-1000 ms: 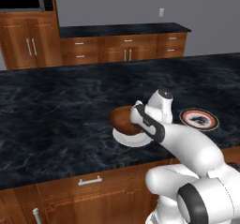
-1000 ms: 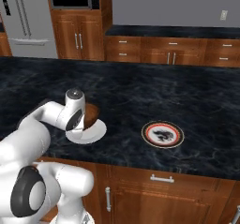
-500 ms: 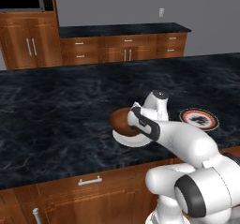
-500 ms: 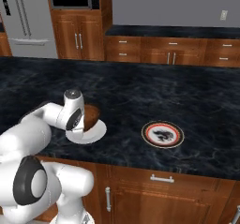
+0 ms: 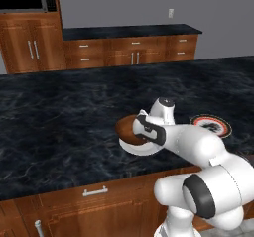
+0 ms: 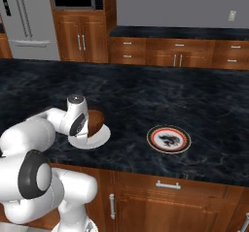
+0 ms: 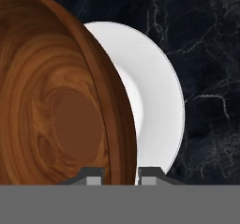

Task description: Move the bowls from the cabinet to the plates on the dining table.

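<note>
Lowered a little further since a second ago: brown wooden bowl (image 7: 61, 110) now close over the white plate (image 7: 159, 101) near the front edge of the dining table (image 5: 64, 117). Clamped at its rim by the gripper (image 7: 121, 174), one fingertip inside, one outside. Off to the right, a red-rimmed patterned plate (image 6: 168, 139).

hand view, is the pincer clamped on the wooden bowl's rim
Yes, the pincer has one tip on each side of the rim of the wooden bowl, over the white plate.
</note>
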Motion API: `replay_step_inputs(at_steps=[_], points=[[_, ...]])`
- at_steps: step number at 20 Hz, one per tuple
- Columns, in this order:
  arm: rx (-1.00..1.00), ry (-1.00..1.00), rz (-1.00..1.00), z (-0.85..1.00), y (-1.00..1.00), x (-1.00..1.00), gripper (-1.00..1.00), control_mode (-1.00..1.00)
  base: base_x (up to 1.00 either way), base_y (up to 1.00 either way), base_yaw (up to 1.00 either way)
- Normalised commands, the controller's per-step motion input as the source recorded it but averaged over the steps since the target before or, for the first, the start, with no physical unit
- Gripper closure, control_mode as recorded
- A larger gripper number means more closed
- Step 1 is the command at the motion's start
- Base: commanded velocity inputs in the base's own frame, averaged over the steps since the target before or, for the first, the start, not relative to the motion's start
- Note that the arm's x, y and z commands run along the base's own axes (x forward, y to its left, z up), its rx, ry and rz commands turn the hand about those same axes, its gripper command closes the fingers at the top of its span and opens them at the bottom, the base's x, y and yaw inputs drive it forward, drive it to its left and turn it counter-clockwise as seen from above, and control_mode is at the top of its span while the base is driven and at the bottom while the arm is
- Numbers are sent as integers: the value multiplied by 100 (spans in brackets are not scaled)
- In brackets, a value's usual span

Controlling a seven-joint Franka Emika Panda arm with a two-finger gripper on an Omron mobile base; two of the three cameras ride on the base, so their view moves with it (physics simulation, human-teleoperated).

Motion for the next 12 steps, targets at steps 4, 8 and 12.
replay_step_inputs(at_steps=[4, 8, 12], points=[[-1, 3, 0, -1, 0, 1, 100, -100, 0, 0, 0], [0, 4, 0, -4, 0, 0, 100, -100, 0, 0, 0], [0, 0, 0, -6, -1, 0, 100, -100, 0, 0, 0]])
